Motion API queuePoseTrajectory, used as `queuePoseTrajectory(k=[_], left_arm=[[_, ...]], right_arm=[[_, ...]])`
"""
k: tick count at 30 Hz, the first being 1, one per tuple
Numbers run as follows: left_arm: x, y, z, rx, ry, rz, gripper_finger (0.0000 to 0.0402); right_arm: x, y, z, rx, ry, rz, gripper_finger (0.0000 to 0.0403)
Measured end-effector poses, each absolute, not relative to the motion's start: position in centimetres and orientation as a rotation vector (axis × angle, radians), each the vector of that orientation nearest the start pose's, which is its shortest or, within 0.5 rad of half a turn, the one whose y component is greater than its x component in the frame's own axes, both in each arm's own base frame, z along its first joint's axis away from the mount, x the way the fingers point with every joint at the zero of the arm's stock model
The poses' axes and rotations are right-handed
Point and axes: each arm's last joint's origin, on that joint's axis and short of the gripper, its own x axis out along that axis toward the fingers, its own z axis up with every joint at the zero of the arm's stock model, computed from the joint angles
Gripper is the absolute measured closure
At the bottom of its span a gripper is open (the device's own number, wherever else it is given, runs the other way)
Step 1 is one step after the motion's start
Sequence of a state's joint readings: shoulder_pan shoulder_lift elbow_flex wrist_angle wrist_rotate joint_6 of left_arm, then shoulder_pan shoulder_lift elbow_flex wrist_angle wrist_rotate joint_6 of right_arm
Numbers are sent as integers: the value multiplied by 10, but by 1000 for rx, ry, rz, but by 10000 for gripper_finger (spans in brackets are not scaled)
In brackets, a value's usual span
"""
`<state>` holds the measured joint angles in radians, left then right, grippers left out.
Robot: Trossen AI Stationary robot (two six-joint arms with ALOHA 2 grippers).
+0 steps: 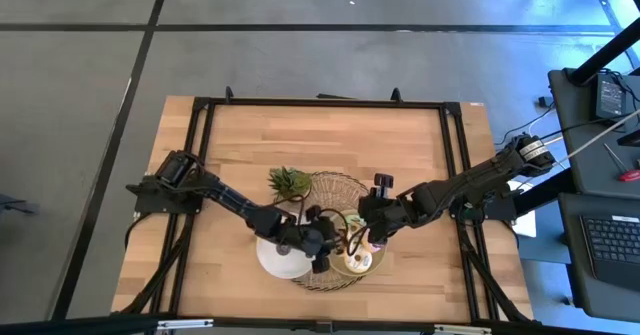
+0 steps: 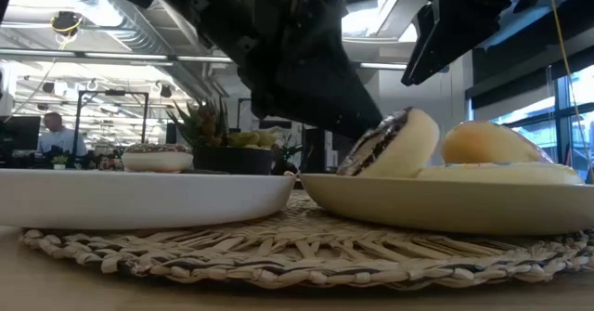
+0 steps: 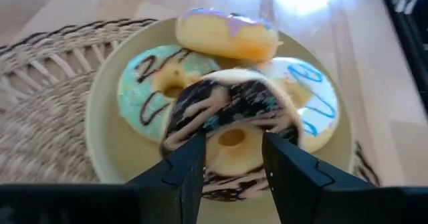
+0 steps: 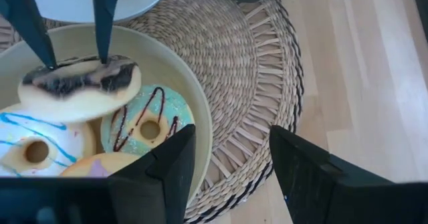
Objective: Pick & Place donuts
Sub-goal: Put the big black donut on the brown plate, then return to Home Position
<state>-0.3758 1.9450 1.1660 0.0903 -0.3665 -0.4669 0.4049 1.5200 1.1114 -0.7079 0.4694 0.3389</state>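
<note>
We judge the task underway: our left gripper [image 3: 231,160] is part open at the chocolate donut [image 3: 231,120], tilted above the pale-green plate [image 3: 107,150] with three others left, while our right gripper [image 4: 231,160] hovers spread apart beside it.

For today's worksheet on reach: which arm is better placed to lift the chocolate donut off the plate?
Left. Its end effector is already at the tilted chocolate donut on the plate; the right end effector hangs open beside the plate, holding nothing.
</note>
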Motion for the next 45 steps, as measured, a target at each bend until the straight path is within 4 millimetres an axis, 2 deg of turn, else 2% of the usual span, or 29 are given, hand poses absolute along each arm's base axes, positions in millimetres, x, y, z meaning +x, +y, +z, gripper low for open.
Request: queuePoseTrajectory(k=[7,14,16,22,25,32,35,38,41,45], left_arm=[[385,-130,157,-272,680,66,258],[381,-129,152,-287,759,47,258],[379,-130,157,-278,752,58,258],[366,-125,189,-232,726,94,258],[357,-119,205,-189,732,108,258],[330,-104,230,15,729,181,258],[316,-92,230,17,678,168,258],[298,-74,229,16,619,170,258],[278,-57,224,61,620,282,258],[259,-47,213,-82,598,391,258]], right_arm=[[277,105,241,-165,979,-224,210],[277,104,241,-170,983,-226,210],[276,103,241,-184,983,-244,210],[266,99,250,-180,967,-251,210],[250,93,251,-189,947,-272,210],[193,75,239,-96,769,-325,210],[172,67,237,-103,646,-341,210],[152,56,234,-157,614,-371,210],[138,50,229,-85,604,-347,210],[127,45,213,-72,580,-308,210]])
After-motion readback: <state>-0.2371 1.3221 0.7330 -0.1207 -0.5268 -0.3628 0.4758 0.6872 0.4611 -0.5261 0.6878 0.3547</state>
